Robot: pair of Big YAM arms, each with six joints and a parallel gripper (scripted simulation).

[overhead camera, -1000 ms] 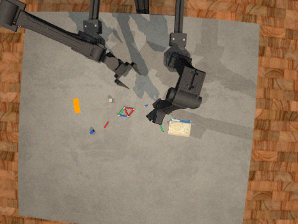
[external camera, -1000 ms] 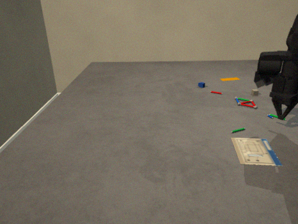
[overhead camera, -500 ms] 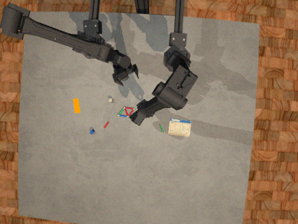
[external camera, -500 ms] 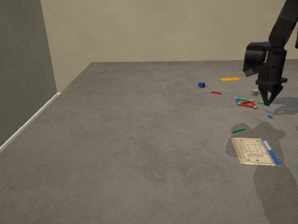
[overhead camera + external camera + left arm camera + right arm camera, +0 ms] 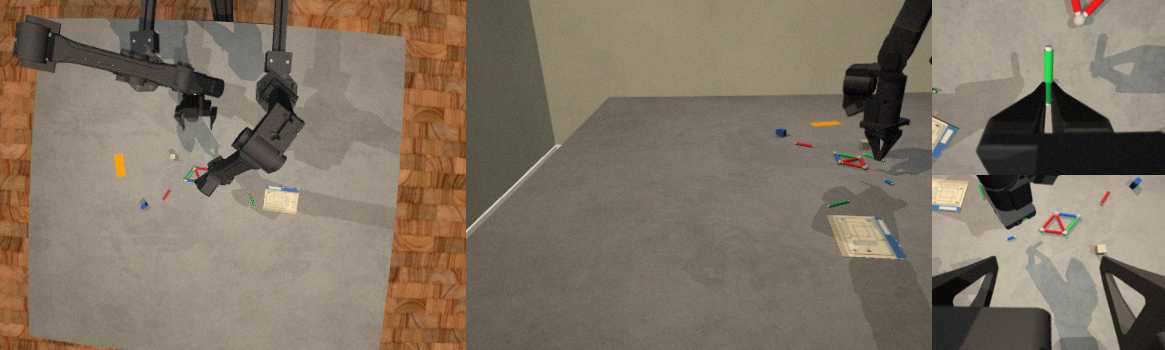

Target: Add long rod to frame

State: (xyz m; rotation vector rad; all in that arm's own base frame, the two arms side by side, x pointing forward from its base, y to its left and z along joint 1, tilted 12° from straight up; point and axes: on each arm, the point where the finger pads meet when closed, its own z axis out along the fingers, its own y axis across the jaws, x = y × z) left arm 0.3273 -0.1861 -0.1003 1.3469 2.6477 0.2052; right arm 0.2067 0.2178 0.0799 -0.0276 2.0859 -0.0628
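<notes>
The frame (image 5: pixel 195 174) lies flat on the table: a red triangle joined to a blue and a green rod by steel balls. It also shows in the right wrist view (image 5: pixel 1059 223) and in the exterior view (image 5: pixel 851 160). My left gripper (image 5: pixel 1048 87) is shut on a long green rod (image 5: pixel 1048 70), holding it by one end just beside the frame. A frame ball with two red rod ends (image 5: pixel 1080 19) shows ahead of the rod's free tip. My right gripper (image 5: pixel 196 116) is open and empty, hovering above the table behind the frame.
A loose red rod (image 5: pixel 166 194), a loose green rod (image 5: pixel 252 200) and a short blue rod (image 5: pixel 1011 237) lie around the frame. A booklet (image 5: pixel 281 199), an orange flat block (image 5: pixel 119 165), a blue cube (image 5: pixel 144 204) and a beige cube (image 5: pixel 173 155) also lie on the table.
</notes>
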